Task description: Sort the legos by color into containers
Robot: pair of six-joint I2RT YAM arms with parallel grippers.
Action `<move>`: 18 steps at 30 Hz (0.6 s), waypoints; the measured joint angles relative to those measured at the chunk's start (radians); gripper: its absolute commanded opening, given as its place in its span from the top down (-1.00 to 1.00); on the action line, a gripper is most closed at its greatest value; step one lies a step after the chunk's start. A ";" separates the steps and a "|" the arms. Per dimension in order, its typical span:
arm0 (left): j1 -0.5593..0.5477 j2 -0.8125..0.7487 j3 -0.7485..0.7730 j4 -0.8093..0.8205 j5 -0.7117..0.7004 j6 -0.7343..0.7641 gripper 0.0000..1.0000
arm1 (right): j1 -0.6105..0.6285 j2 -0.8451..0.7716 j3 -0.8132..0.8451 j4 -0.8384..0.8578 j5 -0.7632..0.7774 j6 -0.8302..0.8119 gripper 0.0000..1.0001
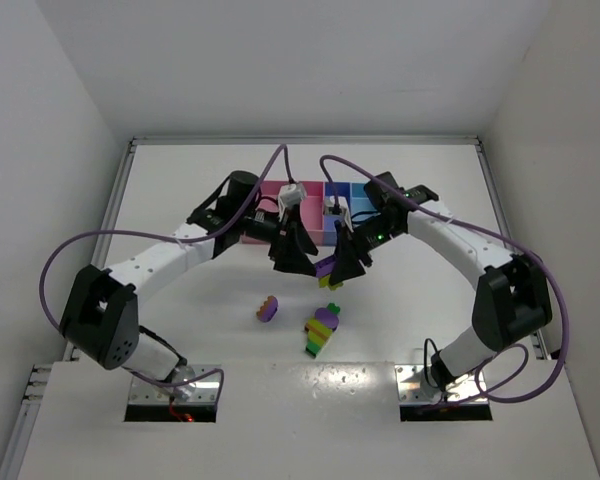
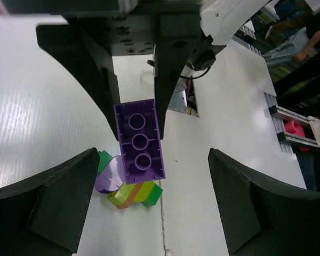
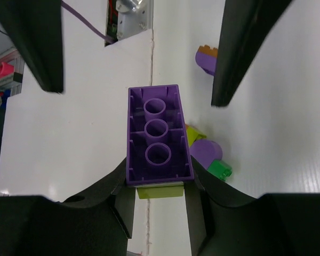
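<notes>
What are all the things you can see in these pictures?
Purple plastic studded brick: one, purple, pinched in the right gripper, yellow-green piece stuck to it.
Small brick clump: one, purple and orange, on the table.
Bigger brick clump: one, yellow-green, purple, orange and dark green, right of the small one.
Row of joined plastic bins: one, pink to blue, behind the grippers.
White table: one, under everything.
Left gripper: black, open, empty.
Right gripper: black, holding the brick.

Text, labels, numbers: none legible on my feeds. The underside of the purple lego (image 3: 159, 136) shows no lettering I can read.
</notes>
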 measured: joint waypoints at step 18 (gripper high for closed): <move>-0.031 0.066 0.064 -0.045 -0.019 0.031 -0.21 | 0.034 0.000 0.044 0.024 -0.018 0.056 1.00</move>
